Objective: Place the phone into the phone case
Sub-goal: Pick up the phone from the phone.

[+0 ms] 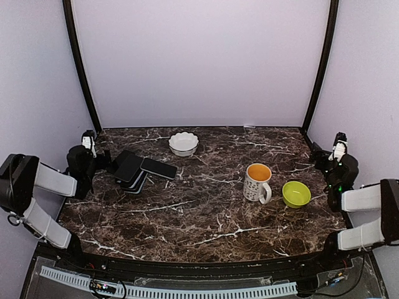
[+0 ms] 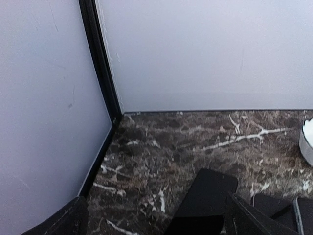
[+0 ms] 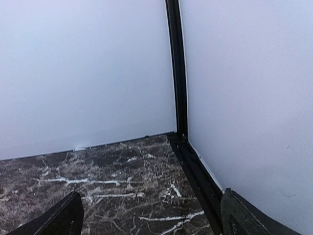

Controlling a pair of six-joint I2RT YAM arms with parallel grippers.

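Nothing done so far! The phone (image 1: 159,168) and phone case (image 1: 128,167) lie overlapping at nine o'clock on the surface (image 1: 206,218), not joined. Left tool (image 1: 92,148) gapes wide beside them; right tool (image 1: 337,152) is wide and empty at three o'clock.

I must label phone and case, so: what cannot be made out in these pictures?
- Top view: dark stack, pieces overlap and are small; phone and case cannot be told apart.
- Left wrist view: same stack cut off by the lower edge, partly behind a finger; white bowl cut by the right edge.
- Right wrist view: stack out of frame.
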